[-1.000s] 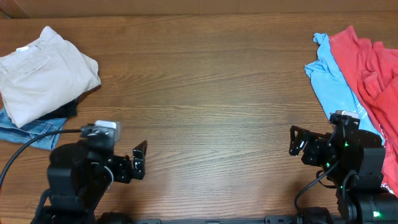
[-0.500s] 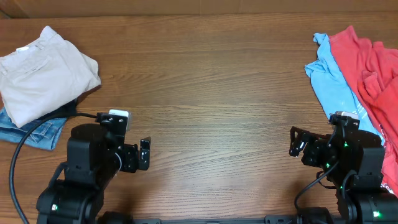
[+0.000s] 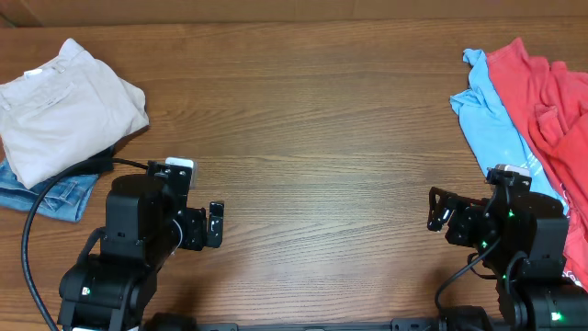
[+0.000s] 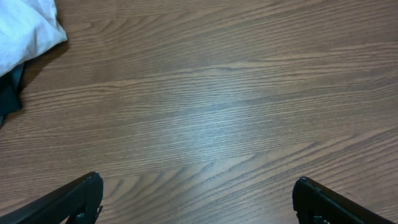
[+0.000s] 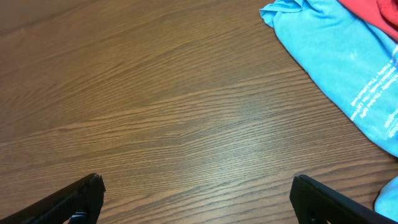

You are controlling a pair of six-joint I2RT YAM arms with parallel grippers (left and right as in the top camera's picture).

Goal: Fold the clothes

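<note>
Over at the far right of the table [image 3: 312, 138], the blue top [image 3: 491, 119] lies unfolded, its right edge against the red top [image 3: 542, 92] and its long axis running near to far. It sits just far and right of the right claw [image 3: 439, 210], which gapes wide and empty, so that arm looks nearer for the reach. The left claw [image 3: 214, 225] is spread empty too. Folded shorts [image 3: 64, 106] rest far left.

Red top [image 3: 548, 87] cut by right edge; denim [image 3: 66, 196] mostly under khaki shorts [image 3: 64, 110].
</note>
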